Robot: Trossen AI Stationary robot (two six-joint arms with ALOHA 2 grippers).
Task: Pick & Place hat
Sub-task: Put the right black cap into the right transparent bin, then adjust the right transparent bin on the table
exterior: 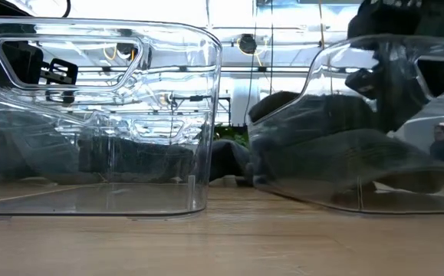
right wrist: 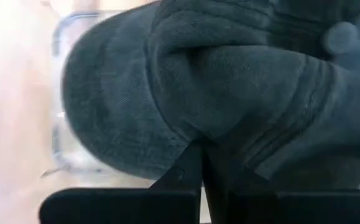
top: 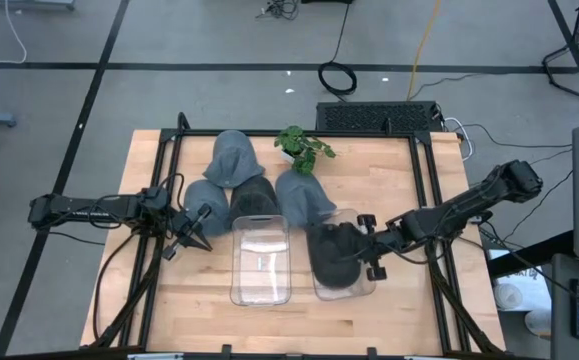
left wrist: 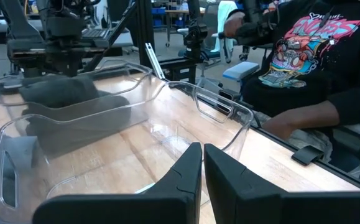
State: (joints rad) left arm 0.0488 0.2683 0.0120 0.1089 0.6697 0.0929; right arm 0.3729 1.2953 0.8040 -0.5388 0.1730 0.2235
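Right gripper (top: 361, 250) is down over the right-hand clear bin (top: 367, 288), and its fingers (right wrist: 189, 168) are pinched fully together on the dark grey hat (top: 334, 255). From the right wrist view the cloth fills almost everything, folds bunched right at the fingertips, so that is a firm grip on the fabric. The hat sits inside that bin, which the low view shows turned at a slight angle, with the dark cap slumped against its clear wall (exterior: 344, 153).

Over on the other side, the left gripper (top: 191, 232) waits just beside the left clear bin (top: 261, 290), fingers (left wrist: 183, 177) closed with only a sliver between them and nothing in them. Its wrist view looks straight across that bin's open top.

Behind the bins, more hats lie on the worktop (top: 169, 310): a blue-grey one (top: 234, 158) at the far edge, another (top: 207, 200) near the left gripper, a third (top: 304, 195) in the middle, and a dark one (top: 254, 198) between them. A small green plant (top: 304, 148) stands at the far side. A person in a black printed shirt (left wrist: 310, 56) sits past the worktop edge.
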